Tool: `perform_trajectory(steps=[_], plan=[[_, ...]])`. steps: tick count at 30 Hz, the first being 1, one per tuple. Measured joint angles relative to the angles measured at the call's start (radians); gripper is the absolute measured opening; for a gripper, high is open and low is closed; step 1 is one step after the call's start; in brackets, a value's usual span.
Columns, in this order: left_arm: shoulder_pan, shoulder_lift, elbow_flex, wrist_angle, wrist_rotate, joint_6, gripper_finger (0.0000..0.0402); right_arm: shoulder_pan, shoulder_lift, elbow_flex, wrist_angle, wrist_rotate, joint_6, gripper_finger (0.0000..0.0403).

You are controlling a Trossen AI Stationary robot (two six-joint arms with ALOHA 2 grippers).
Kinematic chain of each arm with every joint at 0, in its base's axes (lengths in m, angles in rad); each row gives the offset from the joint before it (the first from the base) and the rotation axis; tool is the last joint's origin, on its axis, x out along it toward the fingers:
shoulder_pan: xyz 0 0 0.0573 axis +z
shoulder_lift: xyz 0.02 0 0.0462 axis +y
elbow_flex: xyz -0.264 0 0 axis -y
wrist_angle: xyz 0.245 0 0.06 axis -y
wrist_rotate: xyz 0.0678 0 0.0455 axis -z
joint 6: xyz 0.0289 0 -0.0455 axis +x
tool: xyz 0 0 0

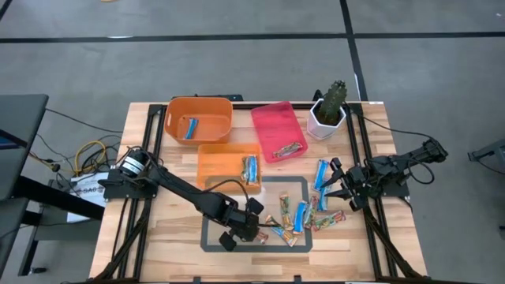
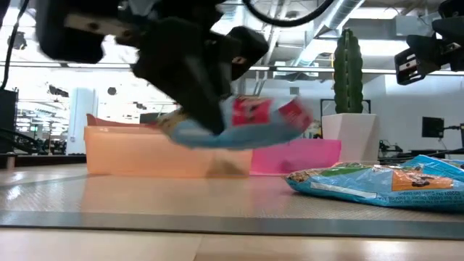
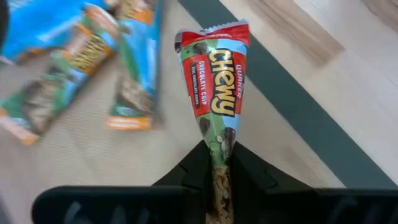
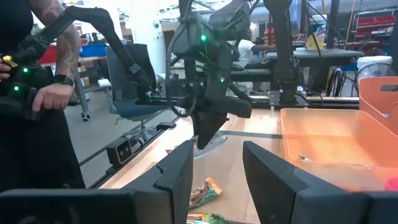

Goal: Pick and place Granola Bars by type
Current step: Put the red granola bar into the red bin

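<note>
My left gripper (image 3: 217, 163) is shut on a red-and-green chocolate chip granola bar (image 3: 214, 81). It hovers over the near middle of the table (image 1: 246, 226). In the low view the bar (image 2: 254, 119) sits above the tabletop. Several other bars, blue and multicoloured, lie in a loose pile (image 1: 304, 213) to its right. Two blue bars (image 1: 319, 175) lie just beyond the pile. My right gripper (image 4: 214, 163) is open and empty, held above the table's right side (image 1: 338, 186) near those blue bars. My left gripper pinches the bar by one end (image 3: 217, 148), where the wrapper is squeezed narrow between the two fingers. The rest of the bar sticks out forward past the fingertips, in line with them. The low view shows the bar lifted clear of the table, roughly level.
A deep orange bin (image 1: 199, 118) at the far side holds a blue bar. A shallower orange bin (image 1: 225, 167) in front of it holds another. A pink bin (image 1: 276, 126) holds a multicoloured bar. A potted cactus (image 1: 327, 109) stands far right. A person (image 4: 37, 93) stands at the near side of the table.
</note>
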Motion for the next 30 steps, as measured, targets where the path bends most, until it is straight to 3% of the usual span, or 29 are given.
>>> perform_trajectory(steps=[8,16,30], plan=[[0.039,0.000,0.057,-0.005,-0.012,-0.005,0.0019,0.000,0.000,0.000,-0.001,0.000,0.000,0.0133],[0.088,0.000,0.123,-0.007,-0.090,-0.055,0.0014,0.000,0.000,0.000,-0.002,0.000,0.000,0.0134],[0.264,-0.001,0.325,-0.015,-0.247,-0.128,0.0015,0.000,0.000,0.000,-0.002,0.000,0.000,0.0133]])
